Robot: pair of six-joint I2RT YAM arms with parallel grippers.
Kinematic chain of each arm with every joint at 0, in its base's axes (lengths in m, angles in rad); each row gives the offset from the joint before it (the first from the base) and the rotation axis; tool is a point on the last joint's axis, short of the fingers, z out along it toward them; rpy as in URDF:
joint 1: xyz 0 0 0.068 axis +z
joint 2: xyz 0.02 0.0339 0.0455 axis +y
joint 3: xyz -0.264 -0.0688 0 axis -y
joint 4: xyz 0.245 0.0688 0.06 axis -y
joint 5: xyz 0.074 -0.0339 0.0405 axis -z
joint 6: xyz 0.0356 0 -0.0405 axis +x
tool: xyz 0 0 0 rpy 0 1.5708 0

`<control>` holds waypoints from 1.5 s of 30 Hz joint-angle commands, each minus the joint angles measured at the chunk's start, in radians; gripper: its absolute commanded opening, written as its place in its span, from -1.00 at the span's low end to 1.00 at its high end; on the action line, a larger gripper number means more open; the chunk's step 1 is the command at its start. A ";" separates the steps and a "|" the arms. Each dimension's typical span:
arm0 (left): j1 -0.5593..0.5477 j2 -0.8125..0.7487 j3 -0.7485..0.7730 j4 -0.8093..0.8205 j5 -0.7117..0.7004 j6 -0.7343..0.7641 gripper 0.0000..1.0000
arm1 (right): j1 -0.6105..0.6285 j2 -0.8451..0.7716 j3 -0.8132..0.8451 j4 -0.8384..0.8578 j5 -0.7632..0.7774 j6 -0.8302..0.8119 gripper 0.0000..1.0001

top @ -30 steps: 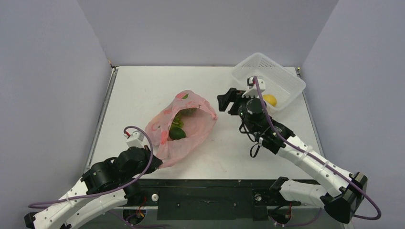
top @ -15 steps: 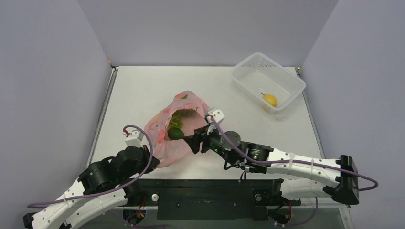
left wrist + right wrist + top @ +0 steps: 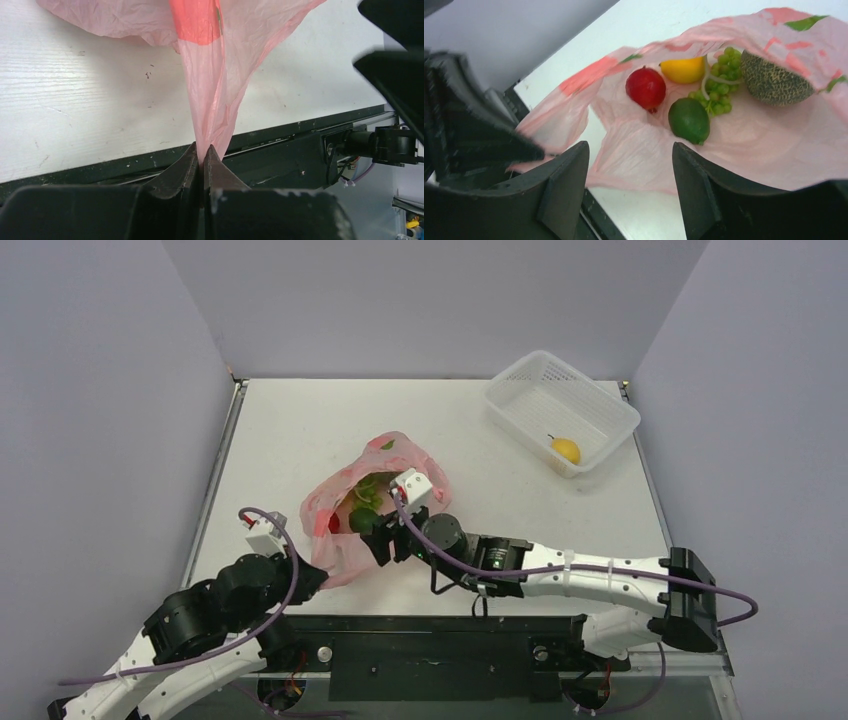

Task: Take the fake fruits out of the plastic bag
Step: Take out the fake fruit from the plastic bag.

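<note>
The pink plastic bag lies on the table with its mouth open to the right. My left gripper is shut on the bag's near edge, near the table's front edge. My right gripper is open and empty at the bag's mouth. Inside the bag lie a red round fruit, a yellow fruit, a dark green oval, light-green grapes and a grey-green melon. A yellow lemon lies in the white basket.
The white perforated basket stands at the table's back right corner. The black front rail runs just in front of the left gripper's fingertips. Grey walls close in the table on three sides.
My right arm swung from the basket across to the bag's mouth, leaving the lemon in the basket. My left gripper pulled the bag's edge slightly towards the front left.
</note>
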 commanded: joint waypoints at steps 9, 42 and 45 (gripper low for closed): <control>-0.001 -0.030 -0.002 0.025 -0.032 -0.008 -1.00 | -0.147 0.329 0.208 0.010 -0.008 -0.025 0.09; -0.001 0.021 0.000 0.027 -0.021 0.000 -1.00 | -0.256 0.723 0.264 0.431 -0.028 -0.090 0.00; -0.001 0.020 0.001 0.027 -0.022 -0.001 -1.00 | -0.261 0.748 0.292 0.436 -0.034 -0.082 0.00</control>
